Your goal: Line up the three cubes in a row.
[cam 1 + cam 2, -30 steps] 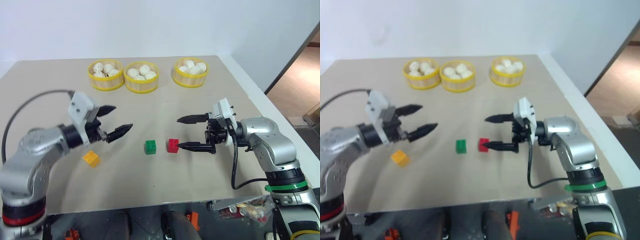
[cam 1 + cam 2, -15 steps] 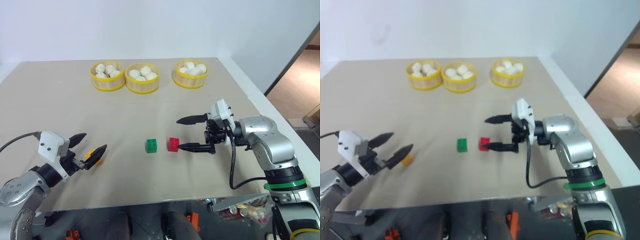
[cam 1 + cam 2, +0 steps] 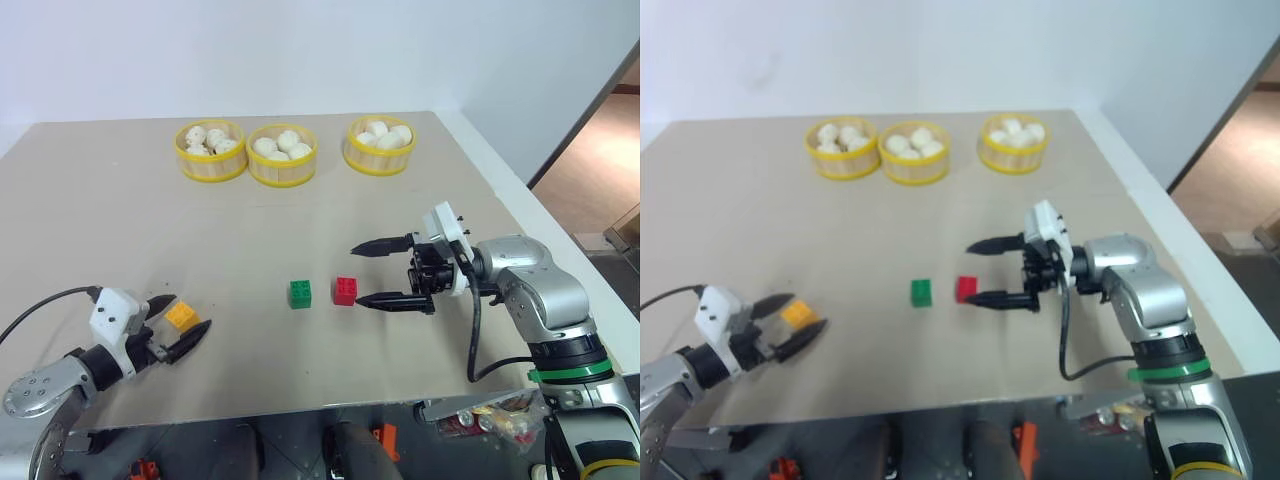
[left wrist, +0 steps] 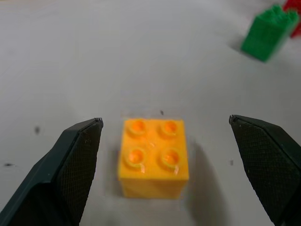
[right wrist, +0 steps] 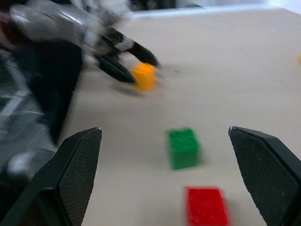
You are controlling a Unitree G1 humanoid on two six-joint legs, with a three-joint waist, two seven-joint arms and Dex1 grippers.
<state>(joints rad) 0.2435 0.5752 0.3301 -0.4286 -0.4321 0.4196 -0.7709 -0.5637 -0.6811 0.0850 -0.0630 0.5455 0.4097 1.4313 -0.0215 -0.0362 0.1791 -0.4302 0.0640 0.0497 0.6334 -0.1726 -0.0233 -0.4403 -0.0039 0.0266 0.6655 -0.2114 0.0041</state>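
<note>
Left gripper [image 3: 178, 324] sits low on the tabletop [image 3: 90, 215], fingers spread wide either side of the yellow cube [image 3: 182, 316] — not touching it, nothing held. Well to the right of that cube stands the green cube [image 3: 300, 293], and just beyond it the red cube [image 3: 346, 290], the two near each other but apart. Right gripper [image 3: 373, 273] hovers just right of the red cube, fingers wide apart and empty — lower fingertip close beside the red cube.
</note>
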